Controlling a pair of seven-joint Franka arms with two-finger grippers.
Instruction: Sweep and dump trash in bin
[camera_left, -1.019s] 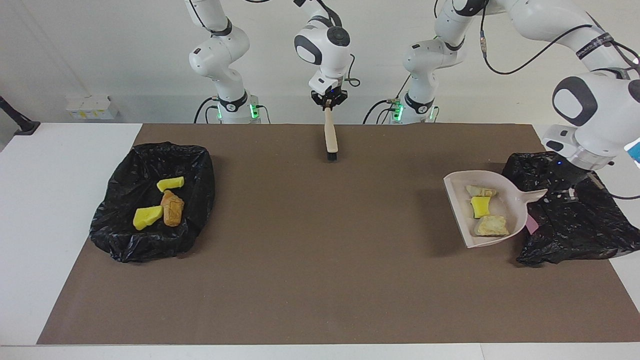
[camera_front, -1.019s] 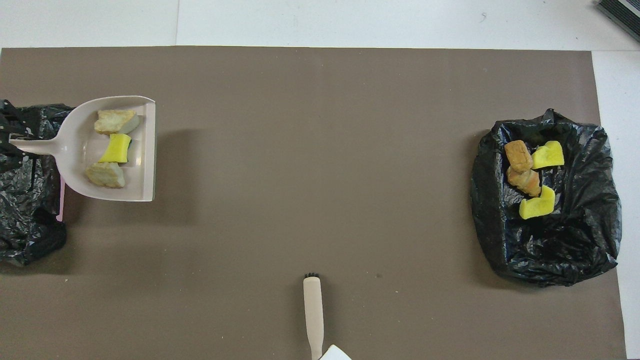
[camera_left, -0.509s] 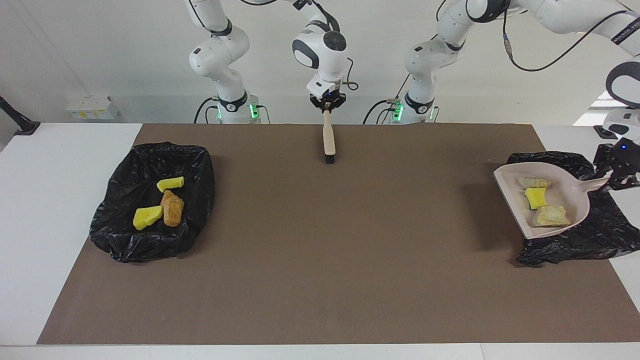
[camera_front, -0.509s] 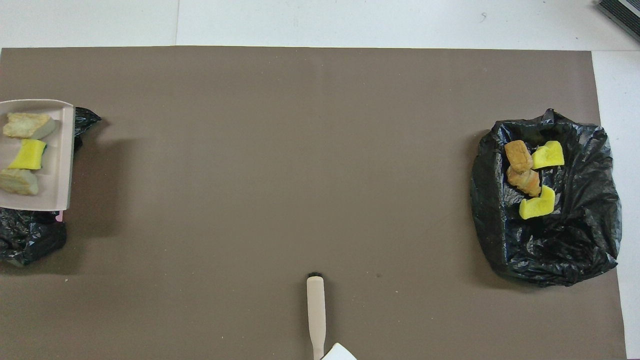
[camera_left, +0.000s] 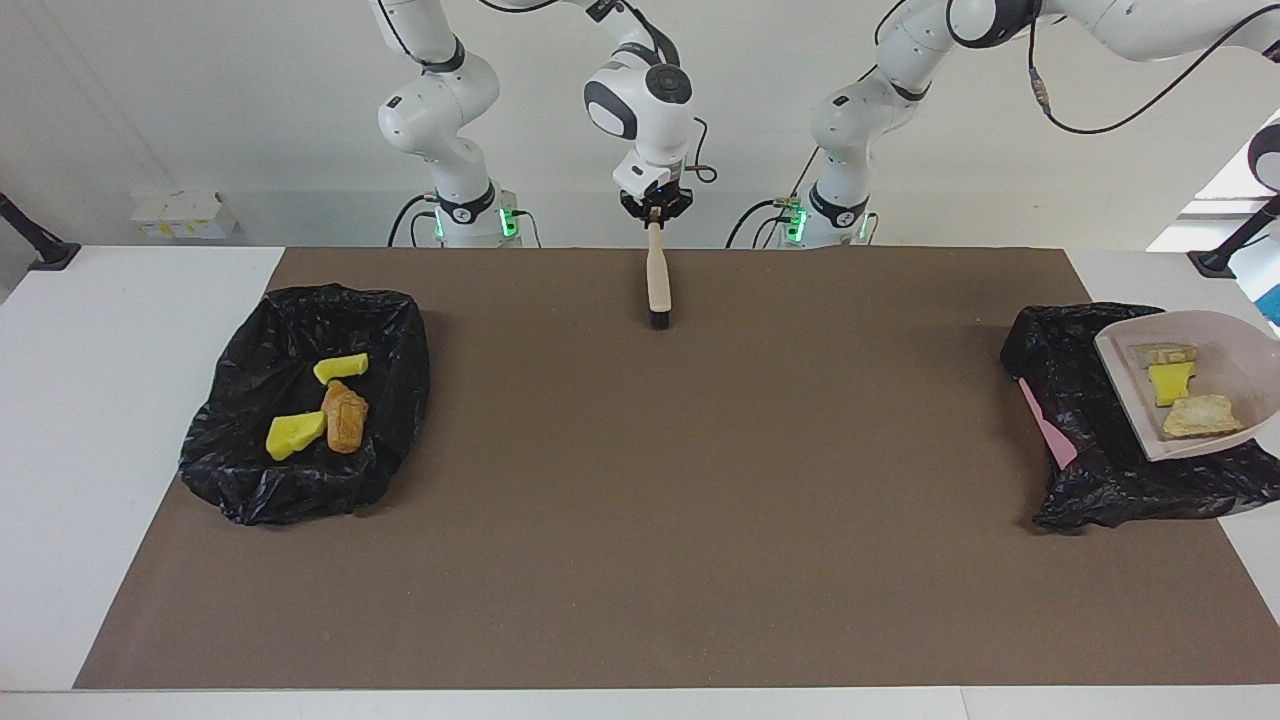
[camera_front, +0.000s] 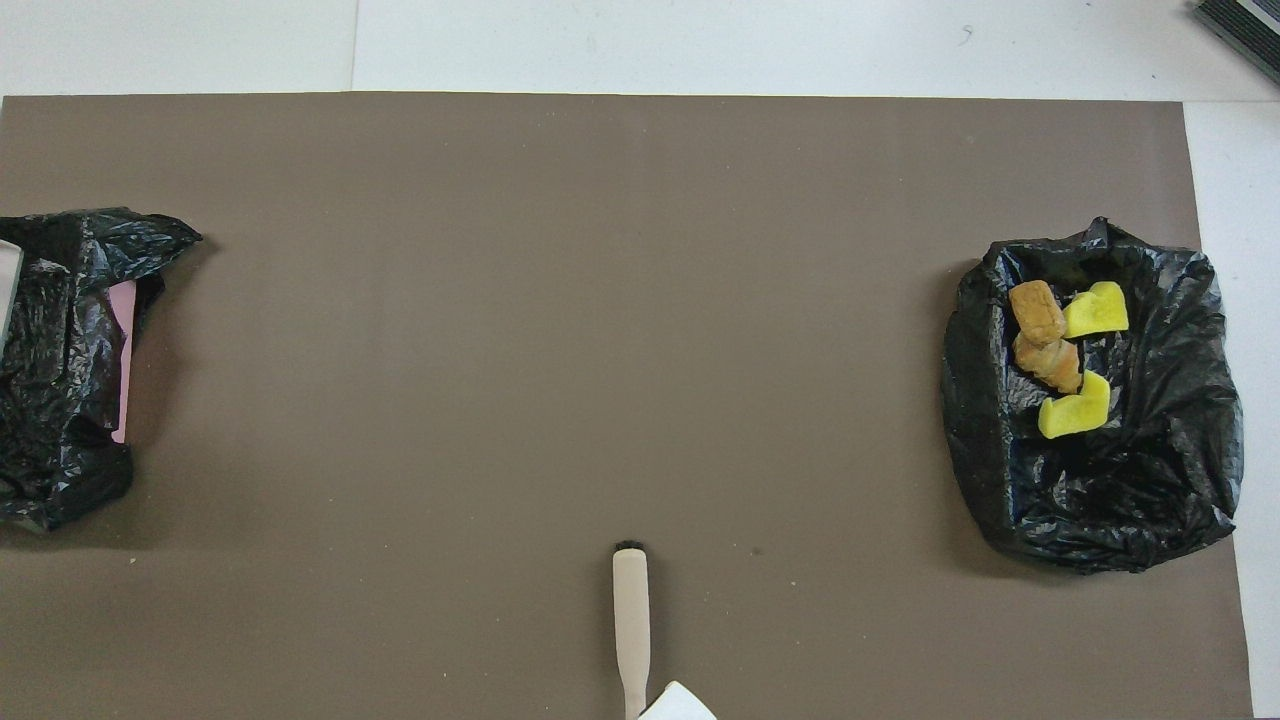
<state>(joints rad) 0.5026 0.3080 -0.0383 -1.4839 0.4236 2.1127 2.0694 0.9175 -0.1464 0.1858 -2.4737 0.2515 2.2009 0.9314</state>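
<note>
while right gripper grips brush over mat edge near robots, dustpan with three trash bits hangs over bin at left arm's end; left gripper unseen, closed.

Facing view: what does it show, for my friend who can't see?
A dustpan holding three trash bits hangs over a black bin bag. The right gripper holds a brush.
</note>
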